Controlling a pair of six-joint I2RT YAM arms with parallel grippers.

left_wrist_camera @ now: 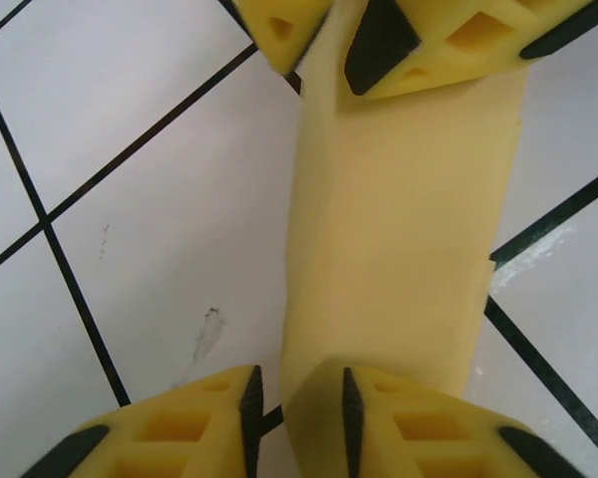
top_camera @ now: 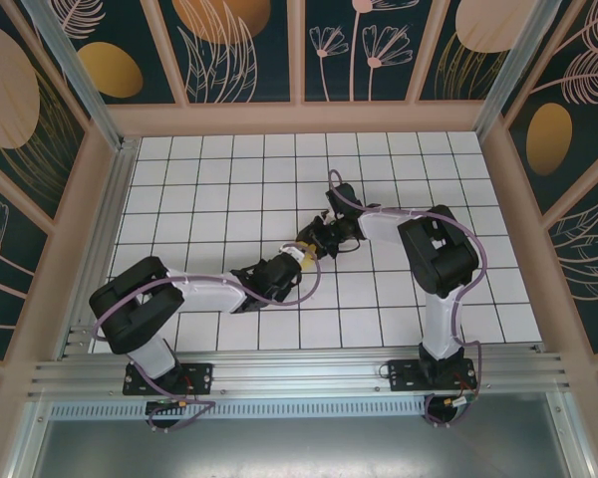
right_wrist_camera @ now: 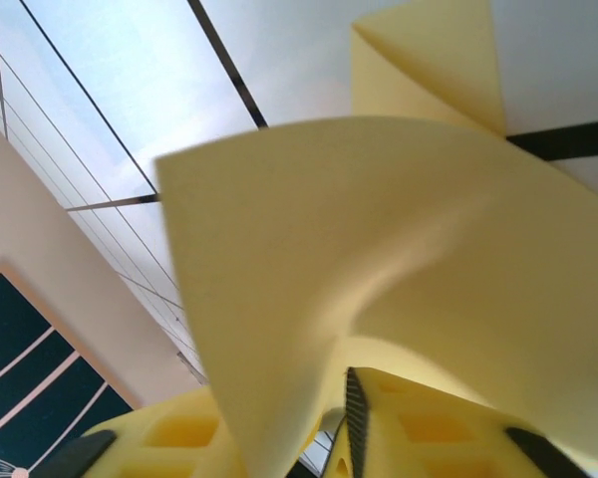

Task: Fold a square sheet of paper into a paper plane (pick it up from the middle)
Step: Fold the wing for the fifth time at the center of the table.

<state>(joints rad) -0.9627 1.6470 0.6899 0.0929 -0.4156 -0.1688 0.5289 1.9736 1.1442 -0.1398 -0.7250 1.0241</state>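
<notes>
Paper (left_wrist_camera: 399,229), pale yellow and folded into a long strip, stretches between the 2 grippers near the middle of the white-tiled table (top_camera: 209,189). In the top view both arms reach inward and their tips meet there, the left gripper (top_camera: 299,262) just beside the right gripper (top_camera: 317,242), with a scrap of yellow showing between them.

In the left wrist view the strip runs from the left gripper's own fingers (left_wrist_camera: 179,428) at the bottom edge up to the right gripper's fingers (left_wrist_camera: 448,40) at the top. A soft crease runs lengthwise, and the right edge has a small step where the layers do not match. The left gripper stands a little open: its 2 black pads are apart, tile shows in the gap, and the strip's near end lies against the right-hand finger rather than pinched.

In the right wrist view the paper (right_wrist_camera: 399,269) billows up from between that gripper's fingers (right_wrist_camera: 429,428), with a folded corner rising behind. The jaws stand close on either side of the sheet, but I cannot tell whether they clamp it.
</notes>
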